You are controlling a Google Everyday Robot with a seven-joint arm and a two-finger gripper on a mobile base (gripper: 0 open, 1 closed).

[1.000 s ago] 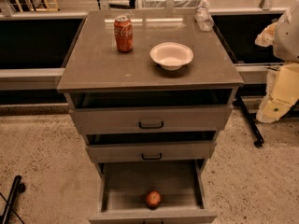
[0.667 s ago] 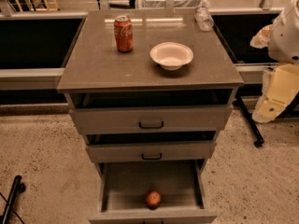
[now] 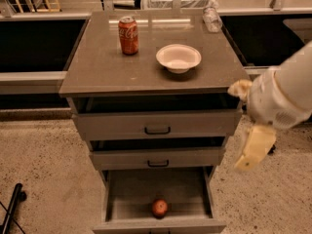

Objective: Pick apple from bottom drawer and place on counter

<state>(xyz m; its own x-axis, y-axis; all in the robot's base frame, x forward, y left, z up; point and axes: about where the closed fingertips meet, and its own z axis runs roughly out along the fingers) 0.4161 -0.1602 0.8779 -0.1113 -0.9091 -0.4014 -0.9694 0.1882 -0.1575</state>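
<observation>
Pincer (image 3: 253, 130), mine, hangs off the cabinet's right side, level with the two upper drawers; released or clenched, I cannot tell. Apple (image 3: 159, 207) lies in the open bottom drawer (image 3: 146, 184), near its front. Counter (image 3: 97, 72) carries a soda can (image 3: 128, 35) and a bowl (image 3: 178, 57).

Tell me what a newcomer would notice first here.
The robot's big white arm ends in a pale hand hanging to the right of the upper drawers. The bottom drawer stands pulled out with a lone apple near its front. On the counter sit a red soda can and a white bowl.
</observation>
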